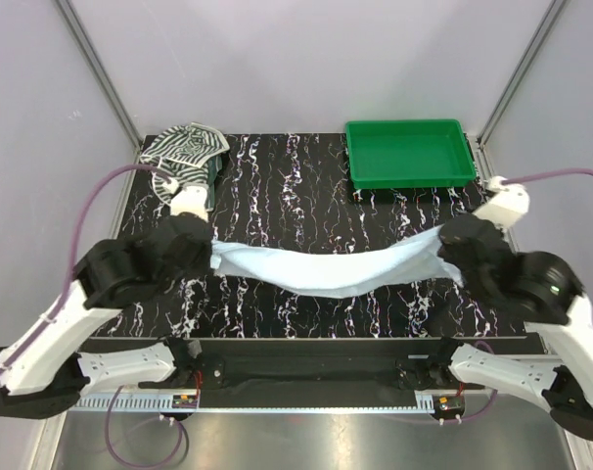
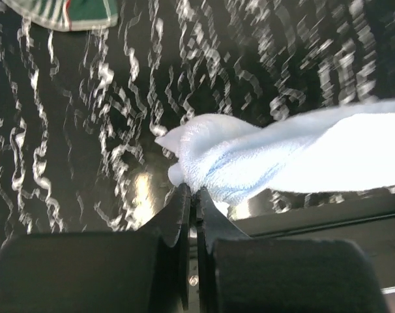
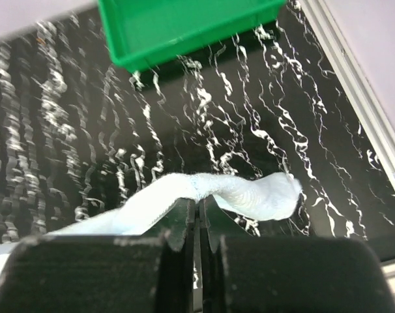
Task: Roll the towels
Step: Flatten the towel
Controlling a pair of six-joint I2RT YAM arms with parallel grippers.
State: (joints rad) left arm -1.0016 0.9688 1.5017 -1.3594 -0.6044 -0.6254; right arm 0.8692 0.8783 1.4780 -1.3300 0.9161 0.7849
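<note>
Laying the pale blue towel [image 1: 326, 266] out flat looks like the step in hand, since it hangs bunched and slightly twisted, like a loose rope, over the near middle of the table [image 1: 296, 176]. To do this well, the two ends should stay level and draw apart evenly so the twist opens. The sagging middle should meet the surface first, with no fold trapped under it.

The left gripper [image 2: 192, 195] is pinched tight on the towel's left end, a tuft of cloth bulging just past its fingertips. The right gripper [image 3: 199, 207] is clamped on the right end in the same way. Both arms reach in from the near corners, their wrists turned toward each other across the table.

The striped towel [image 1: 184, 147] lies crumpled at the far left, well apart from the green tray [image 1: 409, 125] at the far right.
</note>
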